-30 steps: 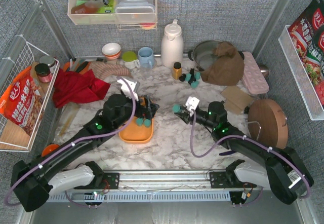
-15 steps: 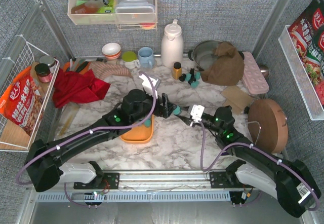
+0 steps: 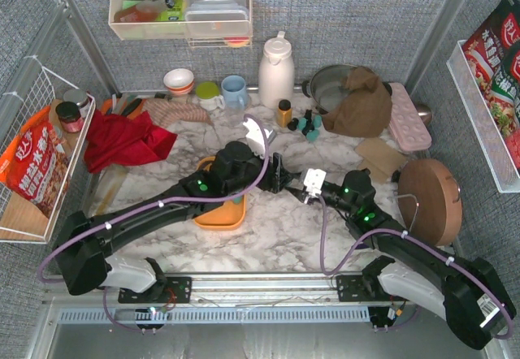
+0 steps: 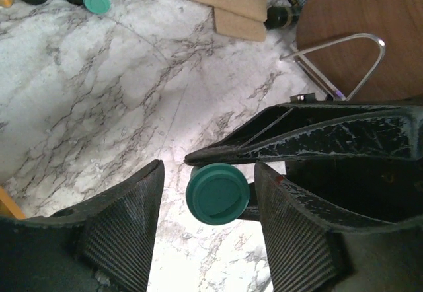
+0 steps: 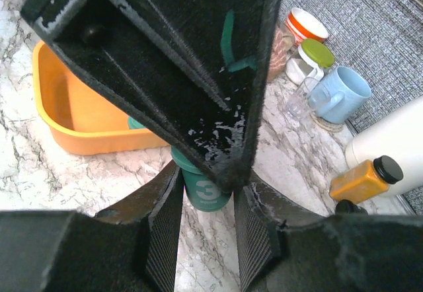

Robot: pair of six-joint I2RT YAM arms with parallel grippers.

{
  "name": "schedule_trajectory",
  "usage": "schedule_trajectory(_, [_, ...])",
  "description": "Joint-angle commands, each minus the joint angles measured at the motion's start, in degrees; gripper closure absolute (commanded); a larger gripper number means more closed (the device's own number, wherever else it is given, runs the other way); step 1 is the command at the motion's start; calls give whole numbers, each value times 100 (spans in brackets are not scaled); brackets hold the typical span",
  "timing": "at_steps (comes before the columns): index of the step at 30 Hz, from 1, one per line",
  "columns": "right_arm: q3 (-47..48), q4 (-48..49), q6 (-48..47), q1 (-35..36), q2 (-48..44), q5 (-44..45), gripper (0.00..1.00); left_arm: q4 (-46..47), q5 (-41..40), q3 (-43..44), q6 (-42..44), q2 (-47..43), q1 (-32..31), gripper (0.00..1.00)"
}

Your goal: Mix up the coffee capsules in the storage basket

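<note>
Just left of the tabletop's centre, toward the near edge, the orange storage basket [image 3: 213,218] sits partly hidden under the left arm [image 3: 154,213]. Just beyond it, at the centre, the right gripper [image 5: 206,187] is clenched on a teal coffee capsule [image 4: 217,193], while the left gripper [image 4: 208,168] is spread wide with a finger on either side of that capsule. Further back, near the middle of the far edge, loose coffee capsules [image 3: 307,123], teal and black, sit in a small cluster.

Teal capsule [image 4: 217,193], orange-yellow basket [image 5: 86,137], grey-veined white marble table [image 4: 99,94].
</note>
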Motion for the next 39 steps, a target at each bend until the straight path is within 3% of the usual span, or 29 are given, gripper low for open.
schedule_trajectory(1, [60, 94, -71, 4, -3, 33, 84, -326, -56, 91, -6, 66, -2, 36])
schedule_trajectory(9, [81, 28, -80, 4, -6, 162, 82, -552, 102, 173, -83, 277, -2, 41])
schedule_trajectory(13, [90, -10, -62, 4, -21, 175, 78, -654, -100, 186, -170, 304, -3, 54])
schedule_trajectory(15, [117, -80, -75, 4, -22, 215, 72, -731, -305, 186, -242, 235, -2, 56])
schedule_trajectory(18, [154, -186, -89, 4, -6, 250, 53, -849, -765, 139, -328, 54, -5, 57])
schedule_trajectory(22, [205, -369, -150, 4, 13, 270, 40, -1124, -1469, 27, -336, -254, 27, 57])
schedule_trajectory(28, [261, -505, -154, 2, 61, 534, 36, -2056, -2078, -202, -395, -613, 219, 56])
schedule_trajectory(39, [353, -652, -98, 4, 157, 983, 36, -2349, -1381, -1219, -808, -748, 499, 54])
